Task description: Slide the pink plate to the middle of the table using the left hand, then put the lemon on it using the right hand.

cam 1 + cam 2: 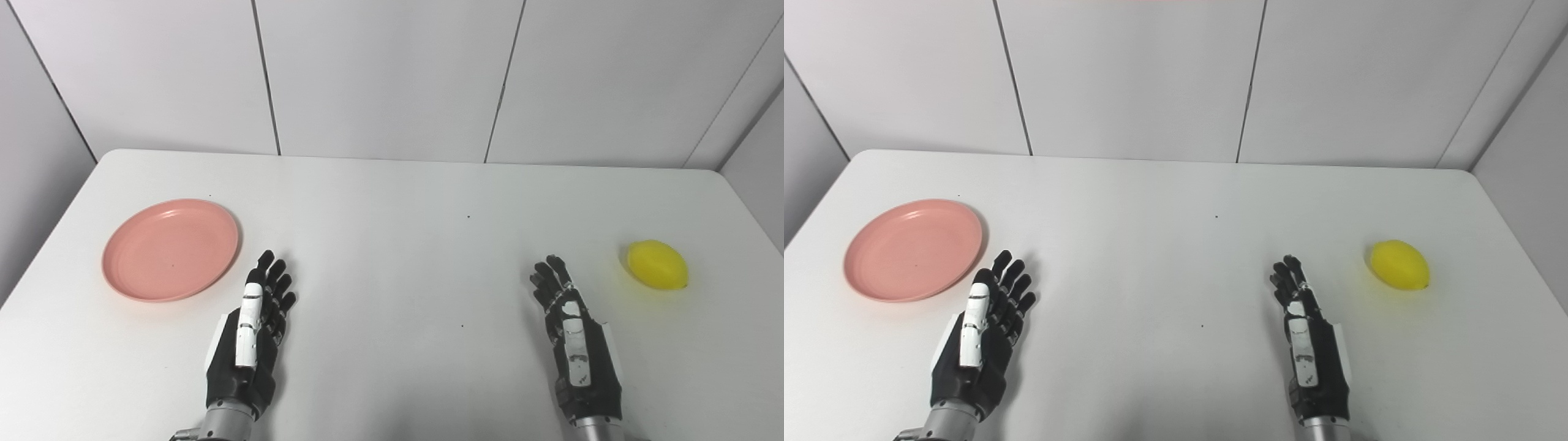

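Note:
The pink plate (170,248) lies flat on the left side of the white table (392,196). The yellow lemon (657,264) lies on the right side. My left hand (252,331) rests open above the near edge, fingers straight, just right of and nearer than the plate, not touching it. My right hand (572,334) is open too, fingers straight, left of and nearer than the lemon, apart from it. Both hands hold nothing.
Grey wall panels (392,73) stand right behind the table's far edge. The table's left and right edges slant inward toward the back. A few small dark specks (469,216) mark the tabletop.

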Robot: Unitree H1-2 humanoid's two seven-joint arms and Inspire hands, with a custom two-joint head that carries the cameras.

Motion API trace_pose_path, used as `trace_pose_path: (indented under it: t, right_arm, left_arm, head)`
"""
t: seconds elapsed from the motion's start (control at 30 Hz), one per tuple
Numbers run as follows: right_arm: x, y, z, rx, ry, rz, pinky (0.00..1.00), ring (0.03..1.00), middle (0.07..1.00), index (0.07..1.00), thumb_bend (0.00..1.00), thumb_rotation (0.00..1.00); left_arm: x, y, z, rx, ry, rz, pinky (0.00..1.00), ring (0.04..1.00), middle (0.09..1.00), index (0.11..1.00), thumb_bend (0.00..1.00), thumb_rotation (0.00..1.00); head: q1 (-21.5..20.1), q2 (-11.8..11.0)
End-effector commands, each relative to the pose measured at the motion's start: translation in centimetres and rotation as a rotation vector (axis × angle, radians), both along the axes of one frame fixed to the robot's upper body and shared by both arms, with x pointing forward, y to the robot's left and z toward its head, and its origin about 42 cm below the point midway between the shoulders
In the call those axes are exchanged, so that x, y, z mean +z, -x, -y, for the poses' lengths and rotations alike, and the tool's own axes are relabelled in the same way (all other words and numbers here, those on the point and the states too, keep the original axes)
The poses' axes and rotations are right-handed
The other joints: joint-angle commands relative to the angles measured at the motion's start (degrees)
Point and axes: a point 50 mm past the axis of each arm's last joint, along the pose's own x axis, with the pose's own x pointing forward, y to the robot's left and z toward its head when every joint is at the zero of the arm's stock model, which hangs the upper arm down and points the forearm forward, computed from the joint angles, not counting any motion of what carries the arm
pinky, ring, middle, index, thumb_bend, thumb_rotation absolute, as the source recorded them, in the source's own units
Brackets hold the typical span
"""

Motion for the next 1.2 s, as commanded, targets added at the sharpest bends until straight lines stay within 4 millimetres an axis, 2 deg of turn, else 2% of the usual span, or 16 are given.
trace_pose_path:
  t: [0.0,0.3,0.4,0.57,0.9,1.17]
  right_arm:
    - [-0.29,0.1,0.14,-0.006,0.005,0.033,0.96,0.917,0.911,0.922,0.87,0.93]
    - [-0.37,-0.13,0.22,-0.006,0.003,0.023,0.96,0.92,0.916,0.919,0.85,0.92]
    - [-0.58,-0.25,0.23,-0.001,0.018,-0.054,0.96,0.92,0.921,0.917,0.87,0.94]
    - [-0.67,-0.41,0.36,0.002,0.014,-0.12,0.97,0.928,0.935,0.914,0.84,0.97]
    - [-0.72,-0.42,0.34,0.009,0.013,-0.133,0.97,0.923,0.93,0.906,0.84,0.96]
    - [-0.95,-0.31,0.79,0.014,0.019,-0.128,0.97,0.928,0.934,0.913,0.83,0.97]
  left_arm:
    - [-0.42,1.41,-0.83,0.015,-0.018,-0.01,1.0,1.0,1.0,1.0,0.51,1.0]
    - [-0.5,1.3,-0.84,0.013,-0.015,-0.008,1.0,1.0,1.0,1.0,0.51,1.0]
    - [-0.49,1.32,-0.82,0.016,-0.016,-0.008,1.0,1.0,1.0,1.0,0.51,1.0]
    - [-0.46,1.31,-0.78,0.015,-0.014,-0.009,1.0,1.0,1.0,1.0,0.51,1.0]
    - [-0.34,1.33,-0.86,0.02,-0.018,-0.009,1.0,1.0,1.0,1.0,0.52,1.0]
    - [-0.54,1.38,-0.4,0.027,-0.017,-0.014,1.0,1.0,1.0,1.0,0.51,1.0]
  head:
    - [0.07,-0.05]
    - [0.09,-0.05]
    - [-0.08,0.01]
    - [0.09,-0.02]
    - [0.06,-0.13]
    - [2.58,-1.08]
